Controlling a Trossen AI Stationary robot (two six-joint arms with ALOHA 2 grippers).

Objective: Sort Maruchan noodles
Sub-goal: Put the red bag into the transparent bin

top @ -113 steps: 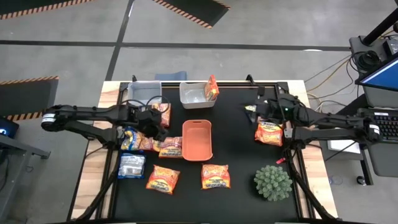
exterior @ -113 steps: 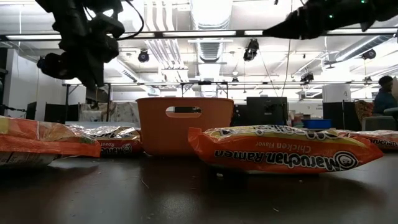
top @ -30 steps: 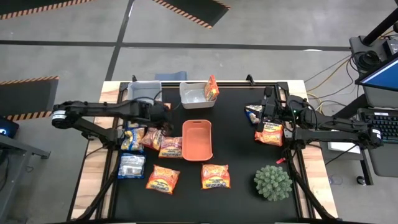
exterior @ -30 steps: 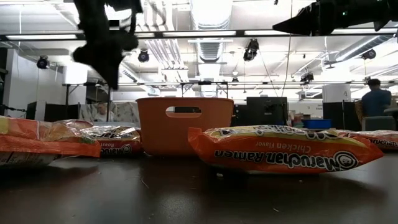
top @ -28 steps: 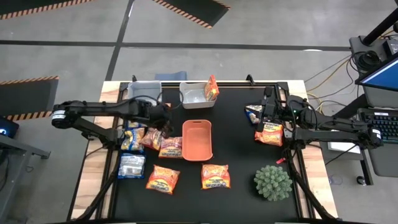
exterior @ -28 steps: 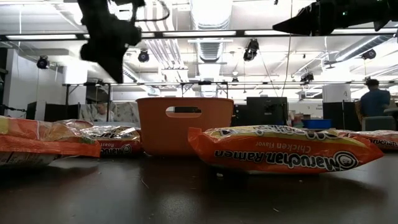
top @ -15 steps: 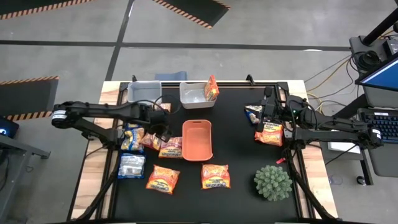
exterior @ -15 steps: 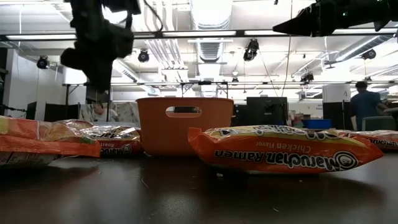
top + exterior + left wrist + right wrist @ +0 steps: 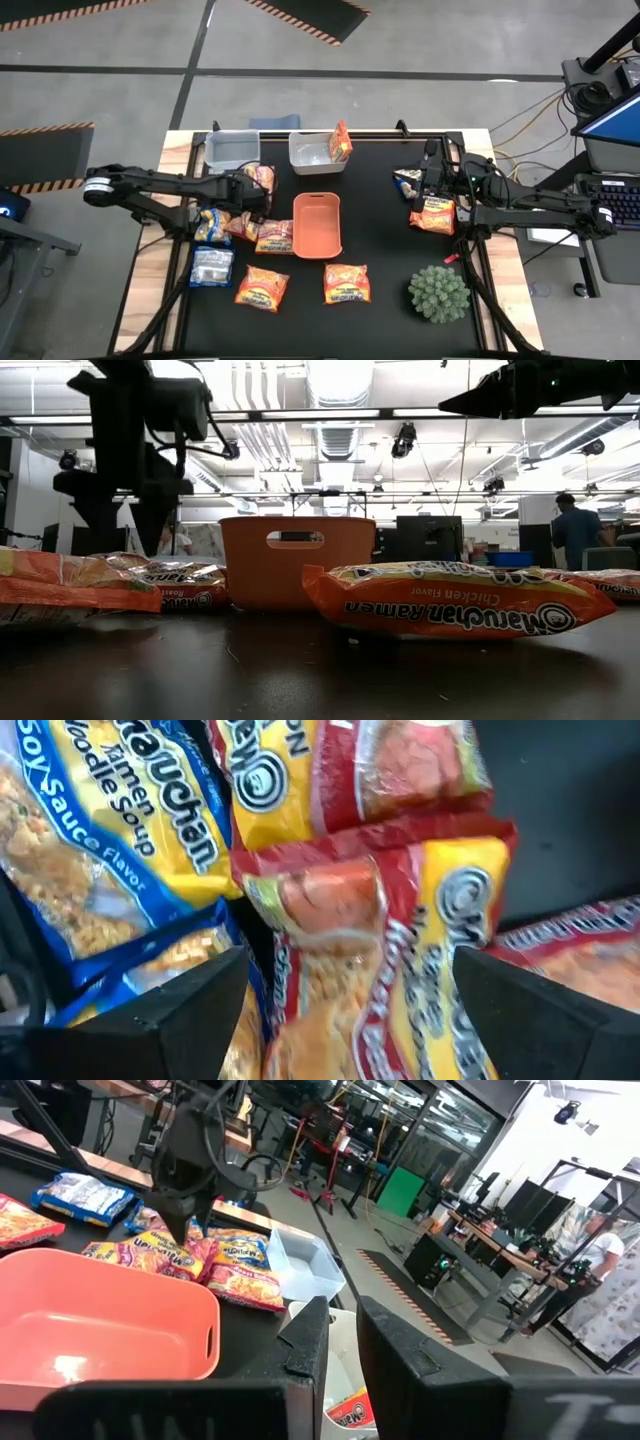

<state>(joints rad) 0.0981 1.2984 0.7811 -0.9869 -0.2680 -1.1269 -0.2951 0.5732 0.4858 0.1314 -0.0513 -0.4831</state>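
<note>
I get bright ceiling strip lights [image 9: 330,412] glaring overhead; arms silhouetted, and my left wrist view blurs.

Noodle packets [image 9: 237,226] left of tray [image 9: 317,225]

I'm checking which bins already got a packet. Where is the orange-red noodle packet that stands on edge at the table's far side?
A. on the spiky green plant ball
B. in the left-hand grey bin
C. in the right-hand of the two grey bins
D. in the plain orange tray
C: the high view shows the upright orange-red packet leaning inside the right-hand grey bin, while the orange tray holds nothing.
</note>
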